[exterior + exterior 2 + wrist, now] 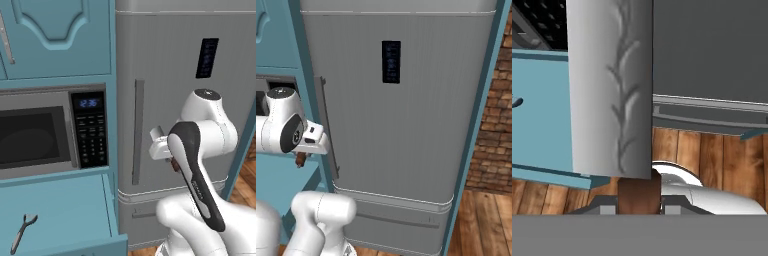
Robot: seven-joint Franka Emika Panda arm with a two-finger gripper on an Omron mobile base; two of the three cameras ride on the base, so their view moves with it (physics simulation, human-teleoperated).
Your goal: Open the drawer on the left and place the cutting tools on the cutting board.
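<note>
The tool (639, 202) is clamped on the knife (609, 95) (brown handle between the fingers, silver blade filling the hand view) above the wooden floor (483, 220). Left, the open teal drawer (65, 215) holds the grey forked utensil (22, 232); beyond stand the microwave (40, 132) and the grey fridge (401, 110).

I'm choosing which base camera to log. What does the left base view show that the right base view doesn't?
Left base view: the microwave keypad and the forked tool lying in the open drawer. Right base view: the brick wall beside the fridge. Both: the fridge, and the claw shut on the knife by its brown handle.
</note>
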